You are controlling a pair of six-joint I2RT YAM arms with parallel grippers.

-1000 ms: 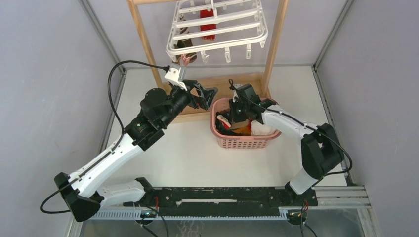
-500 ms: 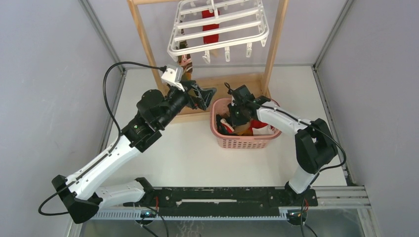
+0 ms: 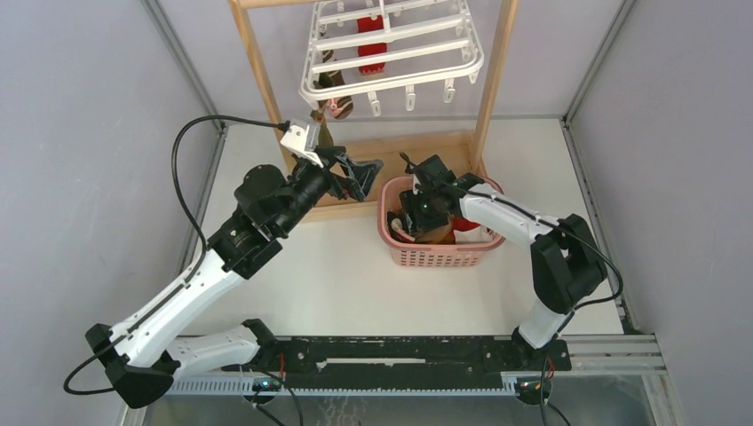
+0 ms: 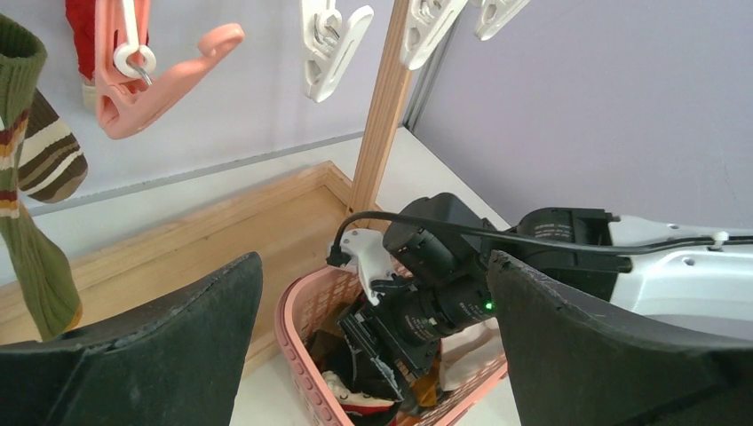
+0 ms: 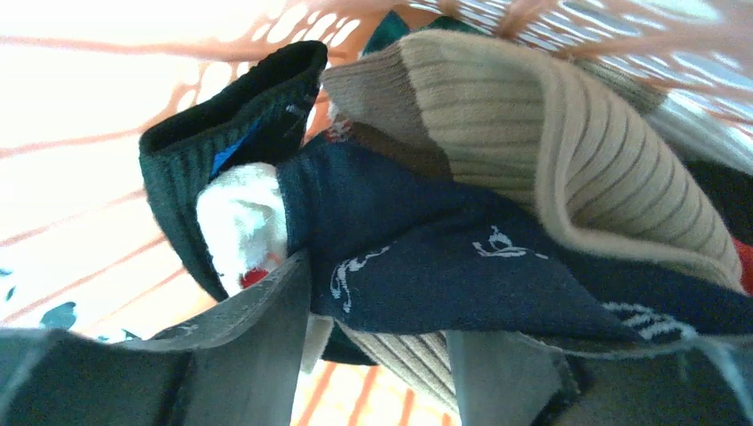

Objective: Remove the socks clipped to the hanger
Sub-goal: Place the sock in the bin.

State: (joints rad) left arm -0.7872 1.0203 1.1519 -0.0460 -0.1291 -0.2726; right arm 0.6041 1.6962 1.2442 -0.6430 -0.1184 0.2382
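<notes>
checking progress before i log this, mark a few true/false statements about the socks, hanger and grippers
The left gripper is open and holds nothing. True.
The pink basket is empty. False: several socks lie in it.
A red sock hangs on the hanger. True.
The right gripper is up at the hanger. False: it is down inside the basket.
The striped sock lies in the basket. False: it hangs at the hanger's left corner.
</notes>
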